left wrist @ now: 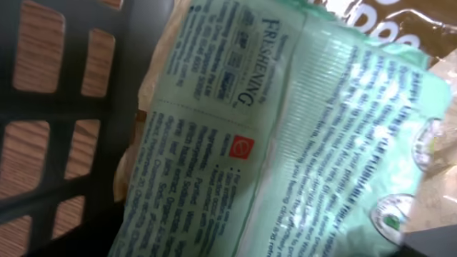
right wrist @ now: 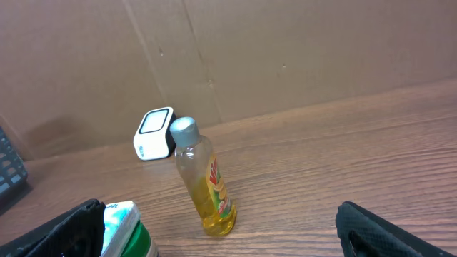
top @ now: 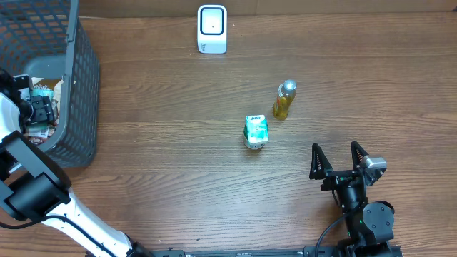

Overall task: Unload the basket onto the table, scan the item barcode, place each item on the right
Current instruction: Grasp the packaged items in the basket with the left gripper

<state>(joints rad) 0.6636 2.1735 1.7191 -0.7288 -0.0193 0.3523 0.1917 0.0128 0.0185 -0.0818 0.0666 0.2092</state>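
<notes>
My left gripper (top: 41,108) sat in the dark plastic mesh basket (top: 82,93) (its grip, I couldn't tell). My right gripper (top: 335,150), well apart from it, stood spread wide.

A bottle (top: 284,100) stands right of a carton (top: 255,131), scanner (top: 212,29) behind.

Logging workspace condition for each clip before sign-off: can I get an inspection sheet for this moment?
Surface: wooden table, no spills seen.
Job's things: white scanner at the far edge; yellow bottle and green carton standing mid-table, apart.
Also the job's: black mesh basket at the left holding packets, a pale green packet among them.
End effectors: left end effector inside the basket, jaws not readable; right end effector open, empty, at the near edge.
Cables: black cable by the right arm's base.
Surroundings: cardboard wall behind the table.
</notes>
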